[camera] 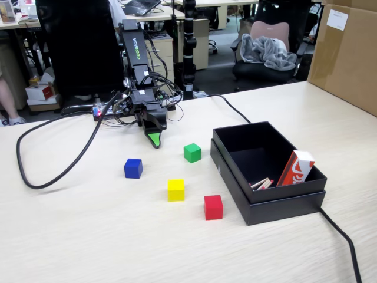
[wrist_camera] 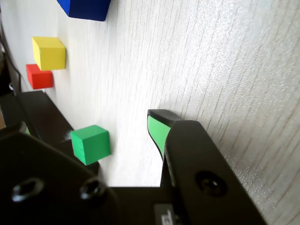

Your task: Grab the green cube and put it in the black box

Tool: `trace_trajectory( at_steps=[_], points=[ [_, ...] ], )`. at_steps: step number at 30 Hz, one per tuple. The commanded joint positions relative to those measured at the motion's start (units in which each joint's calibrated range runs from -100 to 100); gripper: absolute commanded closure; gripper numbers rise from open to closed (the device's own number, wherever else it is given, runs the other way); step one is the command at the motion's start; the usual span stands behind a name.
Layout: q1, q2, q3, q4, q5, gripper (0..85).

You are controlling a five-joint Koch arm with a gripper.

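The green cube (camera: 192, 152) sits on the pale wood table, left of the black box (camera: 232, 177). My gripper (camera: 154, 140) hangs tip-down just above the table, a short way behind and left of the cube, not touching it. In the wrist view the green cube (wrist_camera: 91, 144) lies ahead, between the lines of the two jaws. The green-padded finger (wrist_camera: 158, 133) is to its right and the other jaw's black body is at the lower left. A wide strip of bare table shows between the jaws, so my gripper (wrist_camera: 93, 123) is open and empty. The black box (wrist_camera: 44, 117) shows as a dark band behind the cube.
A blue cube (camera: 133, 168), a yellow cube (camera: 175, 190) and a red cube (camera: 213, 207) lie in front of my gripper. The box holds a red-and-white carton (camera: 296, 168) and small sticks (camera: 261, 184). Black cables (camera: 53, 171) loop over the table. A cardboard box (camera: 347, 53) stands at the far right.
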Motion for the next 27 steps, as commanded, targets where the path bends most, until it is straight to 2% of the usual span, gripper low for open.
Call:
trace_trajectory(
  at_steps=[1,27],
  points=[
    [-0.05,0.07,-0.66,-2.13,-0.05,36.3],
    [1.17,0.07,-0.56,-2.13,-0.29,36.4]
  ],
)
